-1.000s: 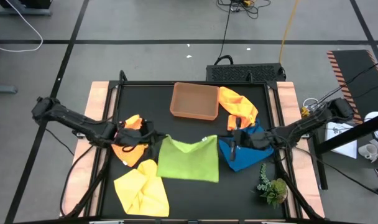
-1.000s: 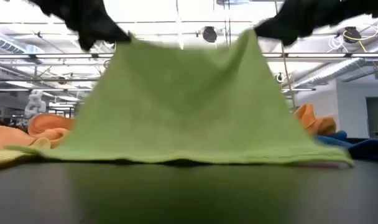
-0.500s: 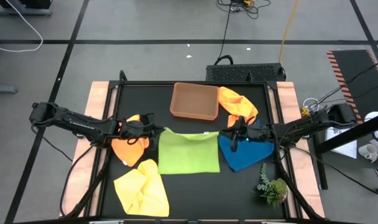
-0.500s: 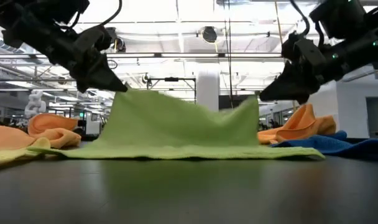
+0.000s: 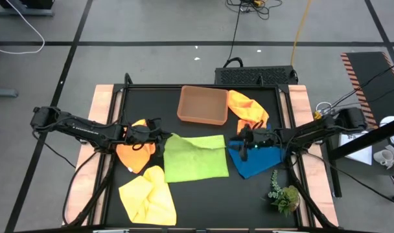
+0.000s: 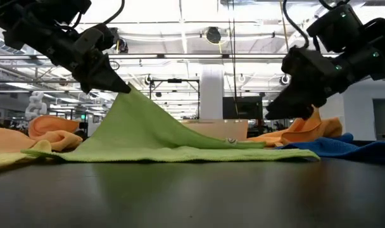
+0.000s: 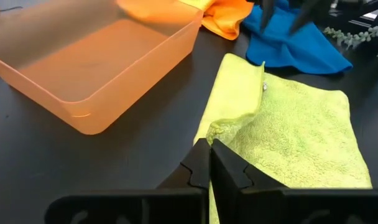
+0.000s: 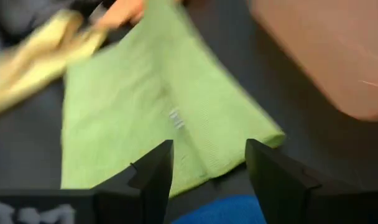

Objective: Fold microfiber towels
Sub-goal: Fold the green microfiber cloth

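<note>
Lime-green towel [image 5: 196,157] lies mid-table, one far corner pinched up by the left gripper [image 5: 161,136] to hold its fold, while the right gripper [image 5: 243,144], fingers apart, hovers empty beside it.

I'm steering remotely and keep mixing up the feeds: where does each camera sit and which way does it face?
High view: overhead, straight down on the table; both arms show, left claw and right claw.
Low view: table height, level across into the room; arms enter from above.
Left wrist view: past its shut fingers pinching the lime green towel, toward the brown tray.
Right wrist view: past its open fingers, toward the same towel.
Shared: all four show the lime green towel.
</note>
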You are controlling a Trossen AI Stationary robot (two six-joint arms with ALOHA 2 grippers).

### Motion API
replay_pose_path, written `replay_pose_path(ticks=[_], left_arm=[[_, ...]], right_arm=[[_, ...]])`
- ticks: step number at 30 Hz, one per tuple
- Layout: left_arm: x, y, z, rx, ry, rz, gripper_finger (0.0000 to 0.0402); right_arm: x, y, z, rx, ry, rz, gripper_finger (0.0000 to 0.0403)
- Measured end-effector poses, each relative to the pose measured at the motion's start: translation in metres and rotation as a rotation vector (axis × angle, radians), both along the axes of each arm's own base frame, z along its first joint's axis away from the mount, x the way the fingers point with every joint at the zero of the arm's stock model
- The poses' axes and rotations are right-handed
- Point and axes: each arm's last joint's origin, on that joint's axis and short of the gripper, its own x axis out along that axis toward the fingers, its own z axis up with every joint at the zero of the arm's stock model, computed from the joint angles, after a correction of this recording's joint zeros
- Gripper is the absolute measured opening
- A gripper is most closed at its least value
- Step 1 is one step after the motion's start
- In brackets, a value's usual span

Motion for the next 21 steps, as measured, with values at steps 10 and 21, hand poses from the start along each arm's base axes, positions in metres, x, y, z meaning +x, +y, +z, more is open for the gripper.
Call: replay_pose_path(ticks=[10,21], left_arm=[[0.001,-0.001,0.001,-0.001,-0.011,-0.026,0.0006],[0.001,-0.003,0.001,-0.015,-0.012,-0.047,0.001]], right_arm=[[0.028,0.008,-0.027,-0.232,0.165,0.163,0.0156],[0.041,0.006,-0.034,-0.367,0.233,0.139,0.0117]])
